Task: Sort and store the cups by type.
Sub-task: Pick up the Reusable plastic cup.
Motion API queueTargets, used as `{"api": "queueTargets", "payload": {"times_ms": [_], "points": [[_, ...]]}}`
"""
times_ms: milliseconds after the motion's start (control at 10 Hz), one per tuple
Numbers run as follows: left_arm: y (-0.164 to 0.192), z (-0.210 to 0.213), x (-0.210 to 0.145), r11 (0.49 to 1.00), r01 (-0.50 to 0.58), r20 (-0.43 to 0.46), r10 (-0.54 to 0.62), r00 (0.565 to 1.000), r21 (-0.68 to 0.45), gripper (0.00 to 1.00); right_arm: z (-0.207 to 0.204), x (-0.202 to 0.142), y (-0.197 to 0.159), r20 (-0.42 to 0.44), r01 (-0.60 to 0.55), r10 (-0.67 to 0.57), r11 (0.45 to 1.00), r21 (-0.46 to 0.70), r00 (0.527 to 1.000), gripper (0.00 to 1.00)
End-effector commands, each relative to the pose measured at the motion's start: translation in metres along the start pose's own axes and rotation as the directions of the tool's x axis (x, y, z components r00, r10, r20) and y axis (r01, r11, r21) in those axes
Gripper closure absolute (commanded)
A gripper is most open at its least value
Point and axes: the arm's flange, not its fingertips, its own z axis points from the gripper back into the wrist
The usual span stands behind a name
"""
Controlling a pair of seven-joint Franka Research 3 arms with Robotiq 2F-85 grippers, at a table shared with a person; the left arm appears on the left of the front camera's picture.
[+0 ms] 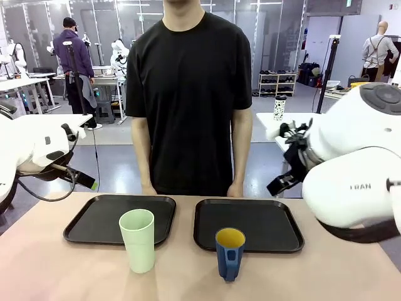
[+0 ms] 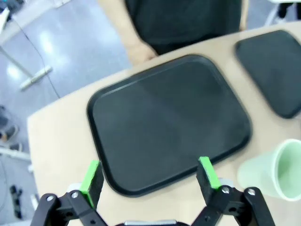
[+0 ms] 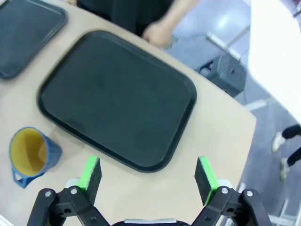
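Sorting had not started: the tall pale green plastic tumbler (image 1: pixel 137 240) and the short dark blue handled mug with yellow inside (image 1: pixel 230 253) stood on the table (image 1: pixel 50 269), just before two flat black trays (image 1: pixel 94 226). The left gripper (image 2: pixel 149 172) and right gripper (image 3: pixel 148 172) hovered wide open and empty. Next, one probably needed lowering around its nearest cup.

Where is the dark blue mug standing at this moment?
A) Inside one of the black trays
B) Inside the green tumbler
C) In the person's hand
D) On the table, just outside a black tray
D: the dark blue mug stands on the table, just off the edge of the black tray.
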Motion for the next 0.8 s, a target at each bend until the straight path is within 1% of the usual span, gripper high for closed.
{"api": "queueTargets", "payload": {"times_ms": [0,100,300,500,700], "points": [[0.031,-0.038,0.015,0.996,-0.078,-0.026,0.077,0.997,-0.050,0.00,-0.033,0.004,-0.036,-0.032,0.114,-0.112,0.990,0.082,0.993,0.00],[0.045,-0.051,0.013,0.990,-0.122,-0.040,0.120,0.992,-0.068,0.00,-0.053,-0.004,-0.054,-0.074,0.168,-0.160,0.979,0.116,0.984,0.00],[0.054,-0.065,0.012,0.984,-0.157,-0.087,0.150,0.985,-0.080,0.00,-0.073,-0.012,-0.071,-0.104,0.238,-0.223,0.956,0.170,0.969,0.00],[0.057,-0.076,0.011,0.980,-0.184,-0.129,0.173,0.976,-0.075,0.00,-0.082,-0.016,-0.081,-0.123,0.281,-0.263,0.944,0.172,0.957,0.00],[0.057,-0.079,0.011,0.979,-0.190,-0.156,0.177,0.972,-0.072,0.00,-0.083,-0.016,-0.085,-0.126,0.307,-0.290,0.940,0.148,0.949,0.00]]}}
